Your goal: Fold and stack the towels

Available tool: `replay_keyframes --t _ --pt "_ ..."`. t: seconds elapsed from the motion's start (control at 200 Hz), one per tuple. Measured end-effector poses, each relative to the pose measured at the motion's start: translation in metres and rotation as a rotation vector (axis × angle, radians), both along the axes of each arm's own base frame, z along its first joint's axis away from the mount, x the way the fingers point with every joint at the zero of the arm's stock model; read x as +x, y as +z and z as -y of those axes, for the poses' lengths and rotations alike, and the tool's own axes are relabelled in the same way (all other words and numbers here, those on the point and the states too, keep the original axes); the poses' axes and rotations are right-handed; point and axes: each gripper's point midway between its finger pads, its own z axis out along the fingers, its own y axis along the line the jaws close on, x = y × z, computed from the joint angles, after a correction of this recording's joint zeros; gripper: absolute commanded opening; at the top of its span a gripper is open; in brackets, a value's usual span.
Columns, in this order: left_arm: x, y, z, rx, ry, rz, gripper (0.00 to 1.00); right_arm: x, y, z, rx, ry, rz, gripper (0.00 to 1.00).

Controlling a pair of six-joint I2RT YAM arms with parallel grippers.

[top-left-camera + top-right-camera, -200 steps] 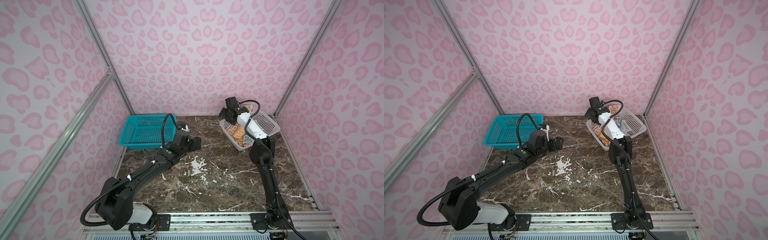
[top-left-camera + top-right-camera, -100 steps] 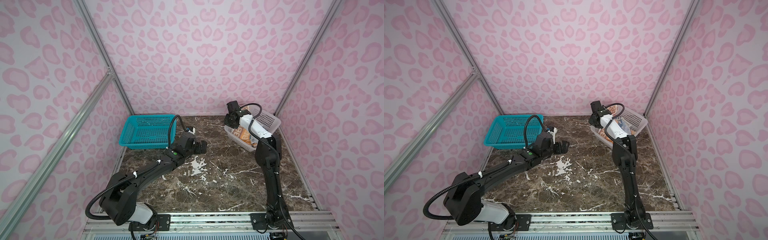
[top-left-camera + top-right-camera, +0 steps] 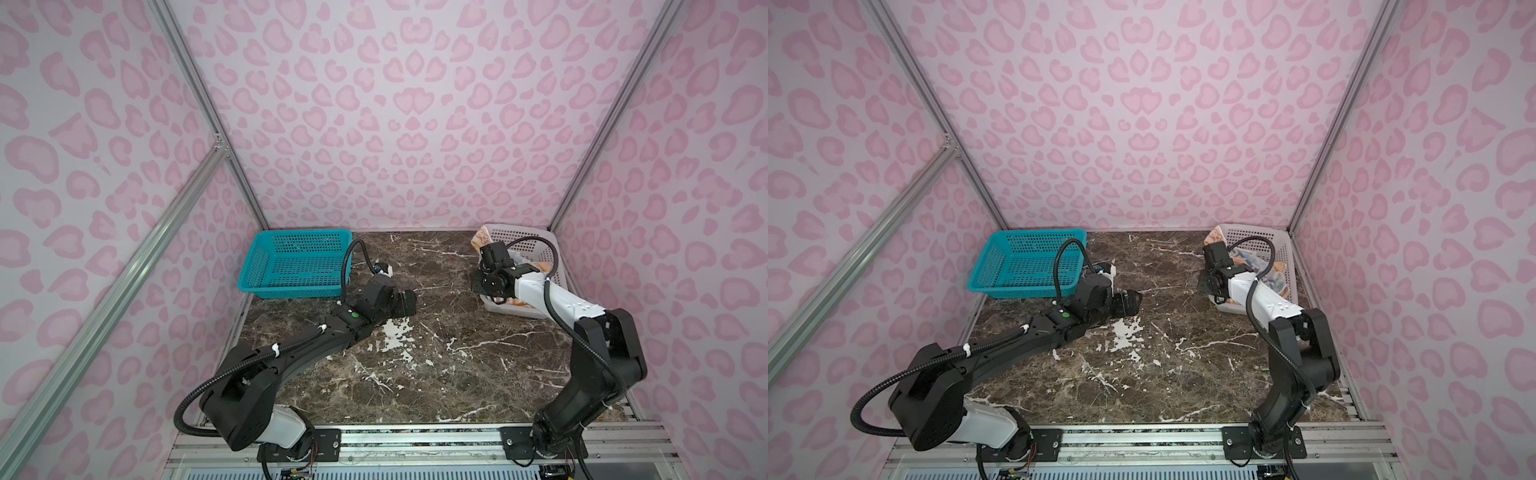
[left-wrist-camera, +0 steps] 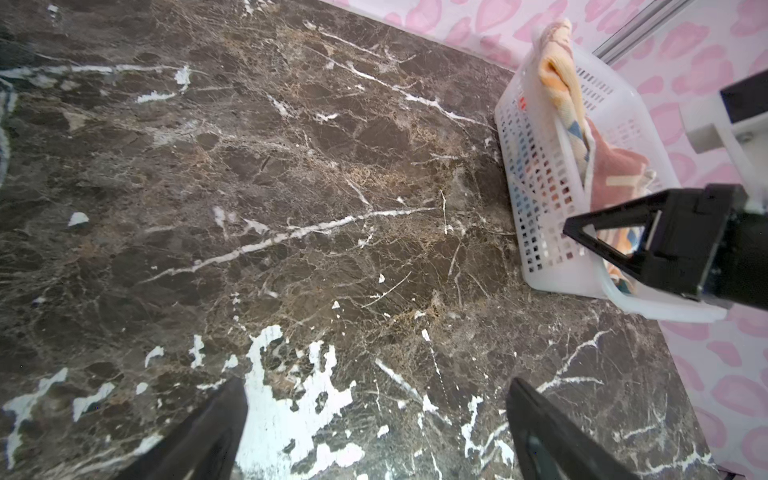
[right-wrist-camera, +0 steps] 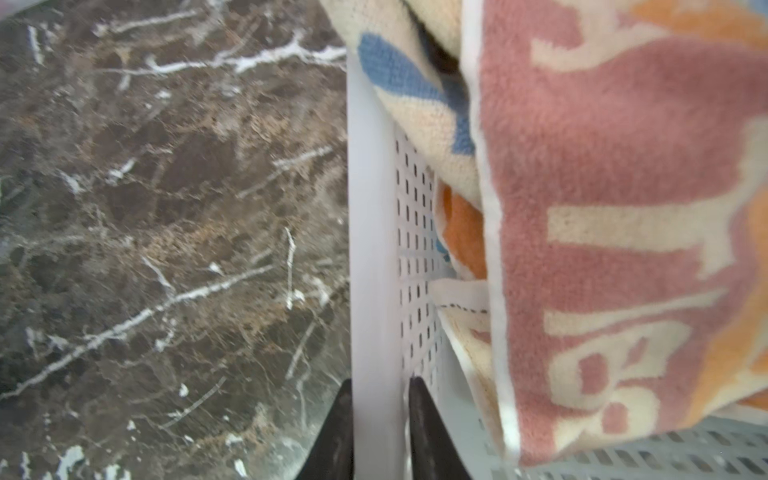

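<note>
1. The right claw [image 5: 380, 384] is clamped on the side wall of the white basket [image 5: 370, 249], with one finger outside the rim and one inside. That grip looks meant to drag or tip the basket, not to pick up cloth.
2. The towels [image 3: 482, 241] all sit in that white basket, at the far right corner of the bench [image 3: 436, 365]. A cream towel [image 4: 557, 70] with blue marks hangs over the rim. A pinkish-red towel [image 5: 623, 166] with cream lettering hangs close beside the right claw, not between its fingers.
3. The left claw [image 4: 374, 384] is spread wide and holds nothing. It hovers over bare bench between the two baskets, probably waiting to take a towel once one comes out.
4. The teal basket [image 3: 291, 291] stands at the far left with nothing in it that I can see. It may be where the folded stack is meant to go.
5. Count: two baskets and two claws. Two towels are certain. An orange patch lower in the heap may be a third, but the bundle is too bunched to tell. No towel is on the bench and none is folded, so folding has not begun.
</note>
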Motion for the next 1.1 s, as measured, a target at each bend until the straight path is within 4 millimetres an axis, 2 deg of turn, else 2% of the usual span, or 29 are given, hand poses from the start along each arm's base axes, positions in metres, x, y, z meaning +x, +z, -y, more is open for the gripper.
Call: replay_keyframes --t 0.06,0.13,0.2,0.29,0.355,0.415,0.475,0.64,0.74,1.1 --pt "-0.001 -0.002 0.002 0.005 -0.003 -0.003 0.98 -0.022 -0.003 0.011 -0.041 0.008 -0.054 0.57" --pt "-0.001 -0.005 0.003 0.007 -0.004 -0.007 0.98 -0.025 0.008 0.019 -0.075 0.008 -0.044 0.70" --pt "0.000 -0.006 0.004 0.006 0.004 -0.011 0.98 -0.013 0.023 0.024 -0.106 0.012 -0.015 0.76" --pt "0.002 -0.005 0.005 0.000 0.008 -0.012 0.98 0.012 0.031 0.025 -0.142 0.015 -0.013 0.75" --pt "0.003 -0.001 0.007 -0.009 0.009 -0.006 0.98 0.028 0.029 0.027 -0.171 0.019 -0.020 0.69" --pt "0.004 0.002 0.008 -0.013 0.008 -0.001 0.98 0.034 0.021 0.027 -0.189 0.024 -0.047 0.61" --pt "0.004 0.002 0.008 -0.014 0.008 0.000 0.98 0.034 0.011 0.028 -0.199 0.027 -0.078 0.56" --pt "0.004 0.003 0.008 -0.011 0.006 0.002 0.98 0.032 -0.002 0.030 -0.214 0.041 -0.125 0.25" --pt "0.005 0.004 0.009 -0.012 0.007 0.003 0.98 0.028 -0.006 0.031 -0.222 0.046 -0.132 0.14" --pt "0.012 -0.005 0.019 -0.019 0.005 -0.028 0.98 0.008 -0.006 0.050 -0.364 0.159 -0.123 0.00"
